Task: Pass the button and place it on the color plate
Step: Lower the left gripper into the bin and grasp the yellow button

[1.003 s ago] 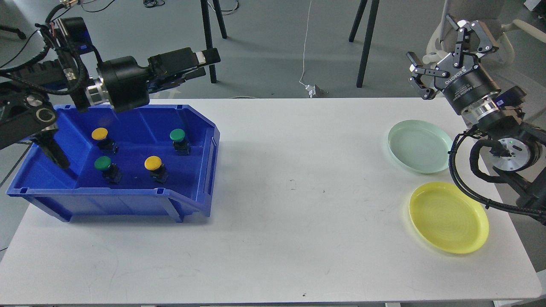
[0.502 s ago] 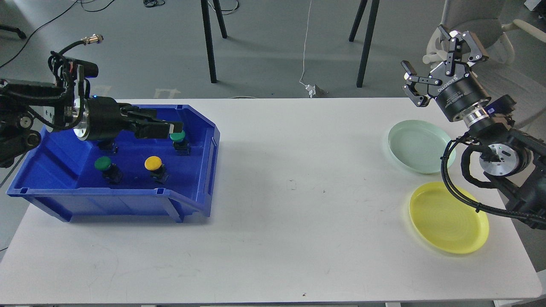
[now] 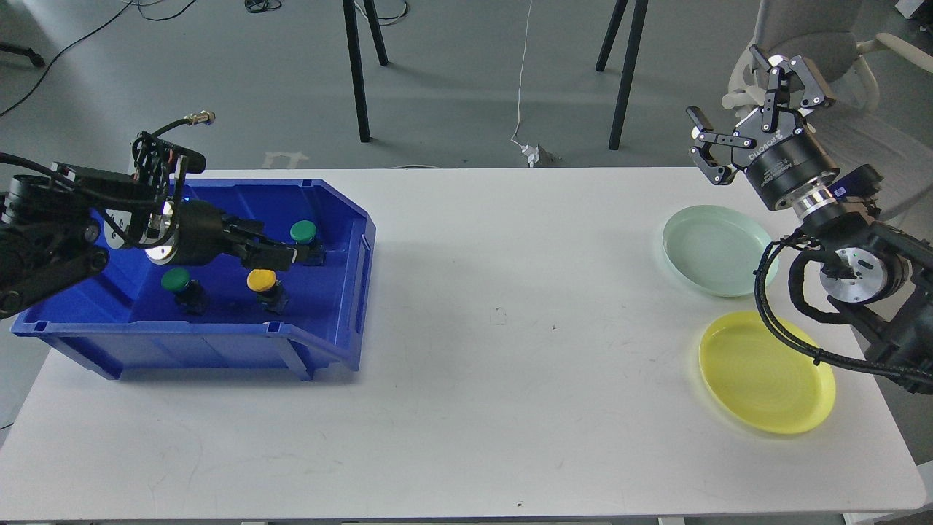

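Right end effector body reads "ROBOTIQ", fingers spread.

Only readable text: white "ROBOTIQ" lettering on black cylindrical body of right gripper, far right of scene, printed along its upper collar, tilted with wrist. Smaller print beneath it too small to read. No other labels, numbers or signs legible.
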